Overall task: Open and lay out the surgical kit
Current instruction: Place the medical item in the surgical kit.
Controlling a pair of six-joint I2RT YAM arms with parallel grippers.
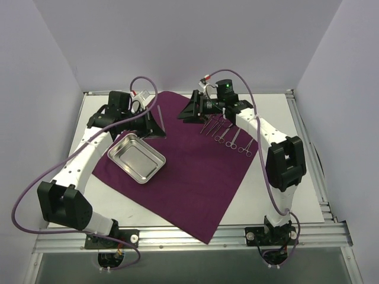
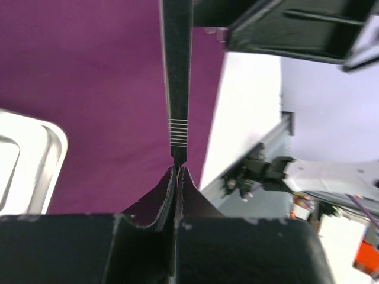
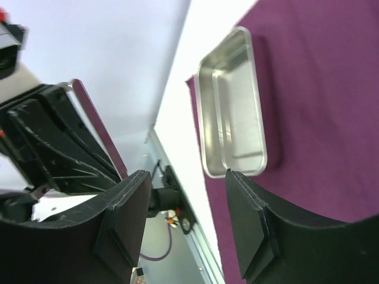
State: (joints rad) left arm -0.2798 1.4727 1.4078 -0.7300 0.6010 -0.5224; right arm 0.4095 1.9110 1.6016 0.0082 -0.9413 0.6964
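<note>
laying out: left gripper (image 2: 177,168) pinched on thin forceps (image 2: 177,89) near far edge of cloth (image 1: 195,177), right gripper (image 3: 186,177) half-wide, empty; next, hand forceps over to right gripper

The tweezers (image 2: 176,89) run off the left wrist view's top edge, the steel tray (image 2: 50,142) off its left; from above, the ring-handled instruments (image 1: 228,136) are too small to tell apart.
</note>
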